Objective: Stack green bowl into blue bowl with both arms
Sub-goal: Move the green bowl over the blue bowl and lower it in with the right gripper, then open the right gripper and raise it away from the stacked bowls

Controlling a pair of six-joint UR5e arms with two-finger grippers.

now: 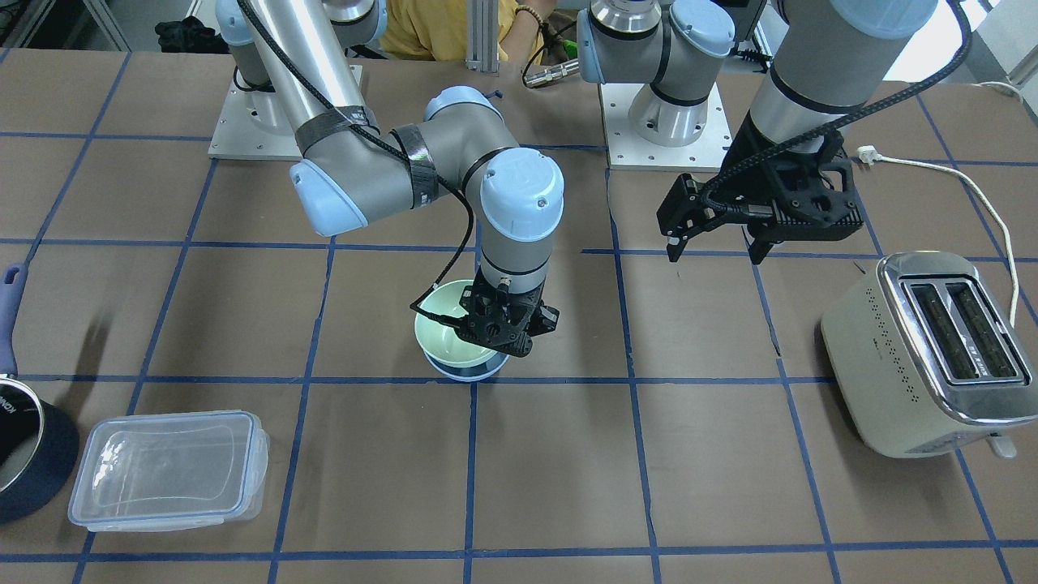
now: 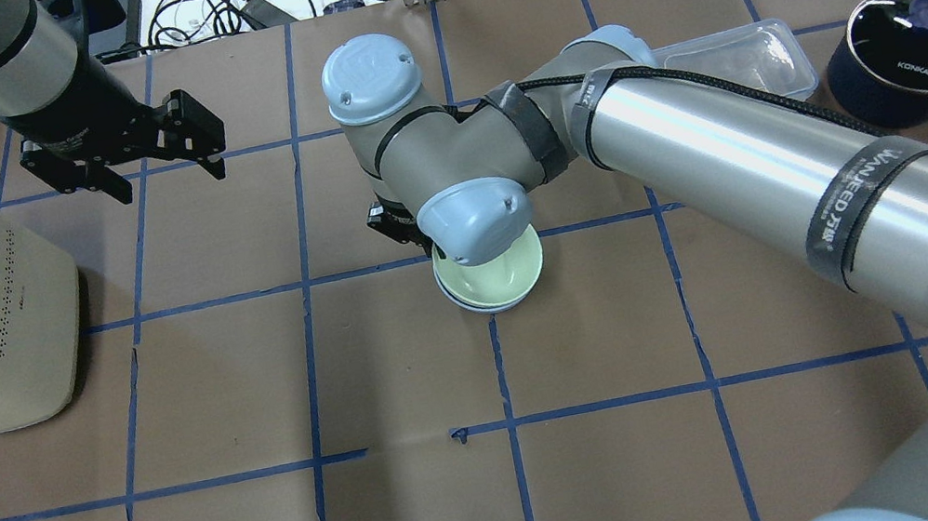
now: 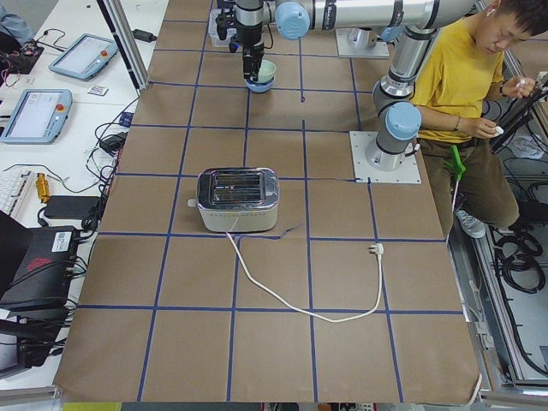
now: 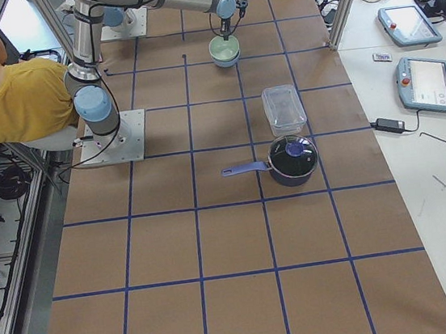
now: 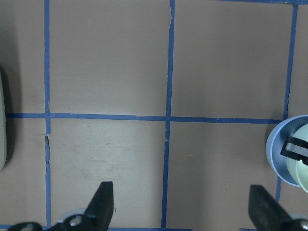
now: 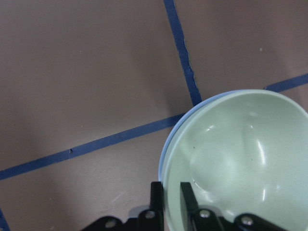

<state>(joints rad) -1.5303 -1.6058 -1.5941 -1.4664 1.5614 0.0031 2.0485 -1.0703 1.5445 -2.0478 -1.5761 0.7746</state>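
Observation:
The green bowl (image 1: pixel 450 328) sits nested in the blue bowl (image 1: pixel 469 374) near the table's middle; only the blue rim and lower wall show around it. My right gripper (image 1: pixel 499 337) points straight down at the bowls' rim on the robot's left side. In the right wrist view its fingers (image 6: pixel 156 192) stand close together astride the rim of the green bowl (image 6: pixel 236 159), just inside the blue bowl's edge (image 6: pixel 166 154). My left gripper (image 1: pixel 714 253) hangs open and empty above the table, apart from the bowls; its wrist view shows the blue bowl (image 5: pixel 274 154) at the right edge.
A cream toaster (image 1: pixel 924 349) with a white cord (image 1: pixel 985 195) stands on the robot's left side. A clear plastic container (image 1: pixel 170 466) and a dark saucepan (image 1: pixel 24 454) lie on its right side. A person in yellow (image 1: pixel 454 28) sits behind the arm bases.

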